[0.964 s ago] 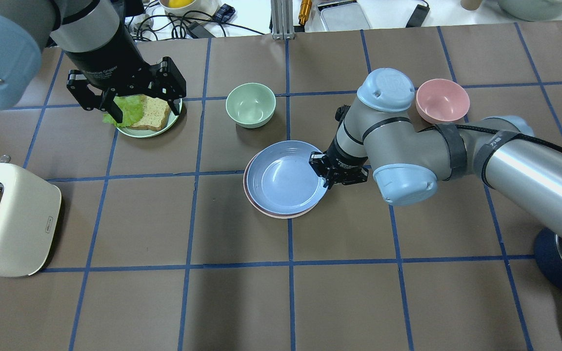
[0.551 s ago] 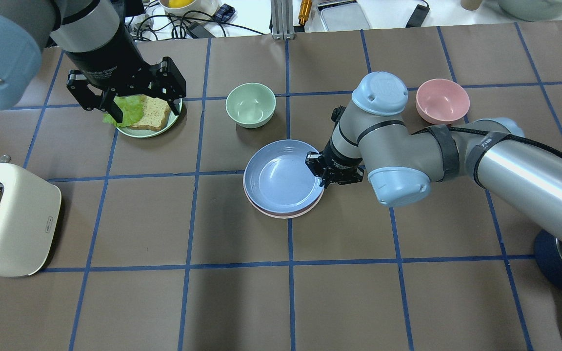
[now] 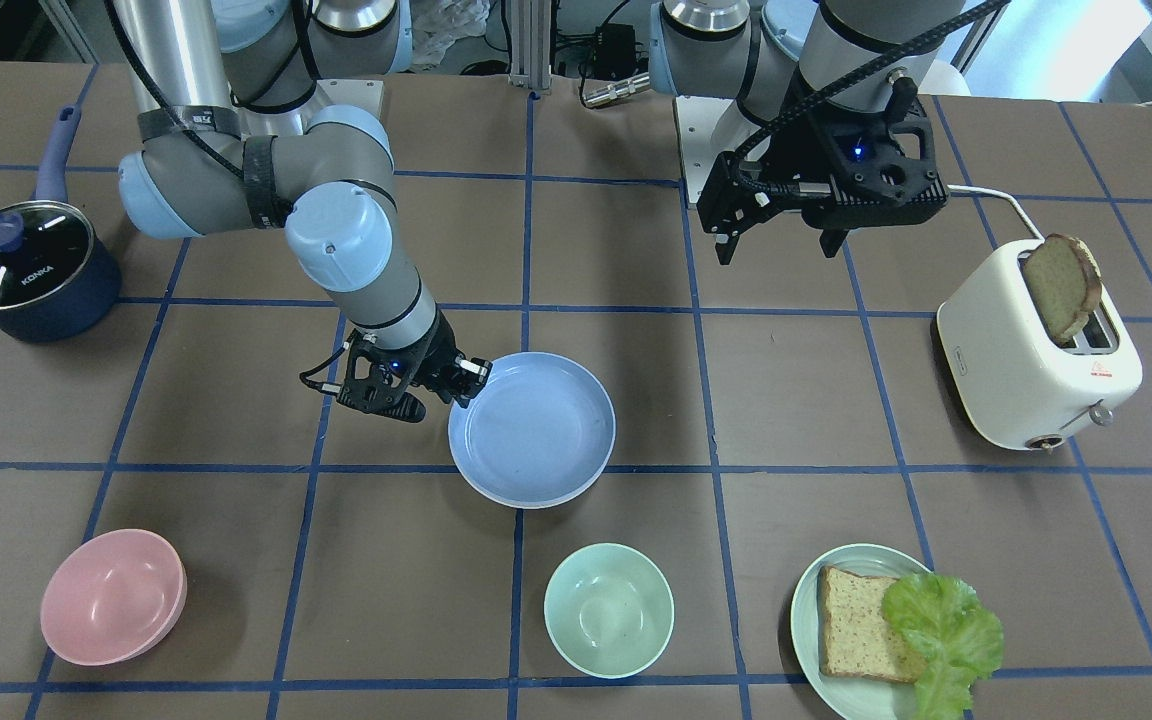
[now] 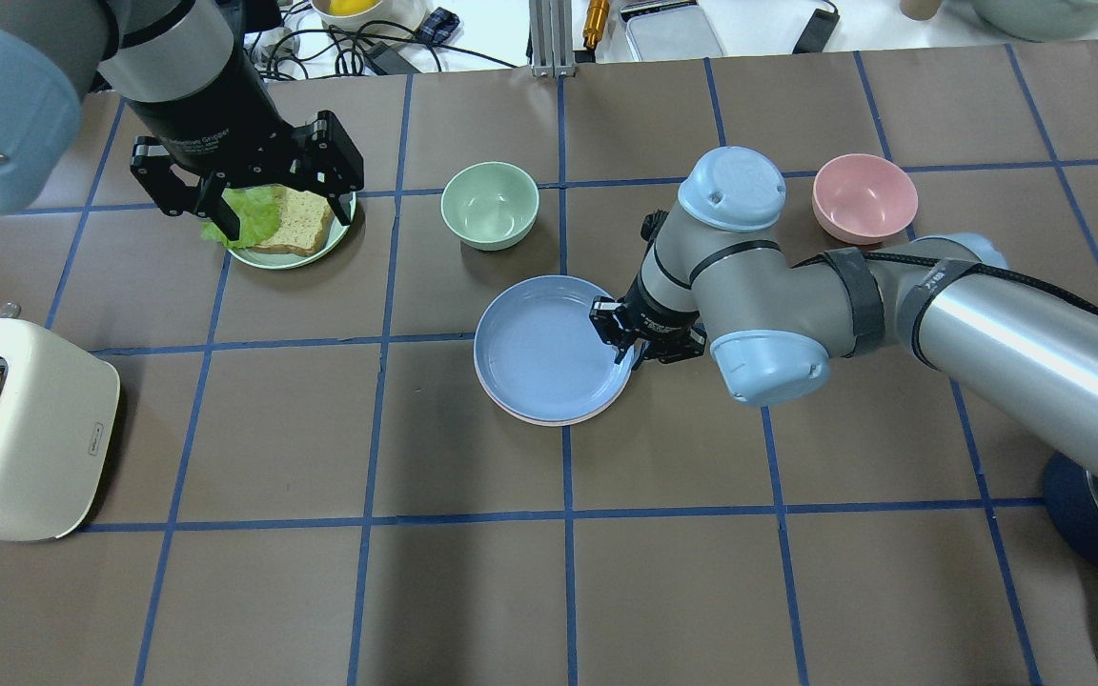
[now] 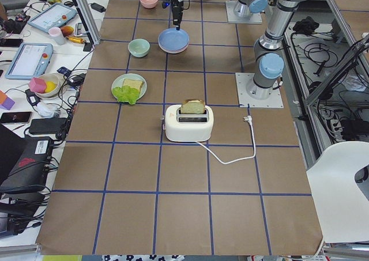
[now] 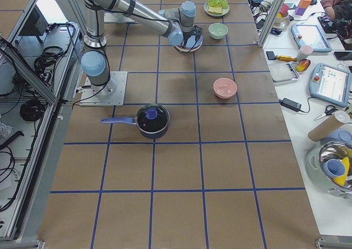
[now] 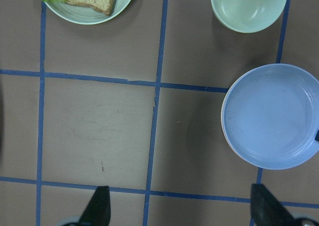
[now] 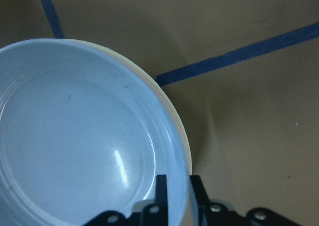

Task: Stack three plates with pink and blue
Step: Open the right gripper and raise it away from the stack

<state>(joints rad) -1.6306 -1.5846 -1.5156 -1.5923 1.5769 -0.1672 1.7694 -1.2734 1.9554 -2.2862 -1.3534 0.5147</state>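
Observation:
The light blue plate (image 4: 539,348) lies on top of the pale pink plate (image 4: 570,420), of which only a thin rim shows at the near edge. A cream-white rim (image 8: 189,142) shows under them in the right wrist view. My right gripper (image 4: 627,348) is starting to open at the blue plate's right rim, one finger inside and one outside (image 8: 179,198). It also shows in the front view (image 3: 464,388), at the blue plate (image 3: 536,430). My left gripper (image 4: 244,195) is open and empty, high above bare table between the toaster and the blue plate; its fingertips (image 7: 99,208) stand wide apart.
A mint bowl (image 4: 490,205) stands just behind the stack, a pink bowl (image 4: 864,197) to the right behind my right arm. A pale green plate with bread and lettuce (image 4: 287,233) is at the back left, a toaster (image 4: 25,429) at the left edge, a dark pot (image 3: 26,265) near my right arm's base.
My right gripper has moved left with the blue plate, which now sits more squarely over the pink plate. The left arm has not moved.

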